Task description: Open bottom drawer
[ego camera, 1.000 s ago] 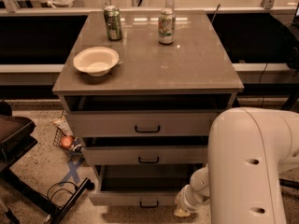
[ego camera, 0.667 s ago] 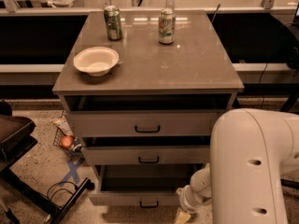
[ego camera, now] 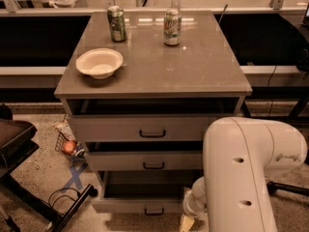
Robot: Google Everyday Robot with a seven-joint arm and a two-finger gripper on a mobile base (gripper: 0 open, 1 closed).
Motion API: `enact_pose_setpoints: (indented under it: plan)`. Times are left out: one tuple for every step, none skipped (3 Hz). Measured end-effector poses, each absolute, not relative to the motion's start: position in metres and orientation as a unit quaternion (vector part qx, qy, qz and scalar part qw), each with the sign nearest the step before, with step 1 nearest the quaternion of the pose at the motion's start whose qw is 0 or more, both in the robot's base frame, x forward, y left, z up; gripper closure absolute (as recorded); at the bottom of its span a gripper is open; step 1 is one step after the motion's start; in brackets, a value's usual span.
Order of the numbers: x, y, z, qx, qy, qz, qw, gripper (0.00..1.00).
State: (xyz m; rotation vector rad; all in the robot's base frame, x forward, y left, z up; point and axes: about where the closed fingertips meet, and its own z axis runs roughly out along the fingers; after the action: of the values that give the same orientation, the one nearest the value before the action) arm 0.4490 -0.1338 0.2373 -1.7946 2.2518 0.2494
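Three drawer fronts in the stack, each with a dark gap above it. The bottom drawer sits lowest, under the tabletop's front edge, and is pulled out, with the widest gap of the three. Its small black handle is centred on the front with nothing on it.

Our gripper hangs low, just beside the right end of that front and clear of the handle. We cannot tell whether it touches the drawer, but it is open. The white arm fills the lower right and covers the right ends of the two lower fronts.

We see the middle drawer and top drawer above, also partly out.

On the tabletop:
- white bowl near the left edge, toward the front-left corner
- green can upright near the back edge, left of centre
- second can upright near the back edge, about centre

On the floor off the left edge are an orange ball in a wire basket and a blue tape cross.
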Motion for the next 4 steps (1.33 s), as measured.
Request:
enact_pose_setpoints:
  plan:
    - [0.450,-0.131,0.234,-0.617,0.772,0.089,0.125,0.00]
    - [0.455,-0.118,0.213,-0.623,0.765,0.107,0.123,0.00]
    - [0.456,-0.110,0.193,-0.621,0.764,0.124,0.121,0.00]
    - [0.456,-0.108,0.190,-0.621,0.764,0.127,0.121,0.14]
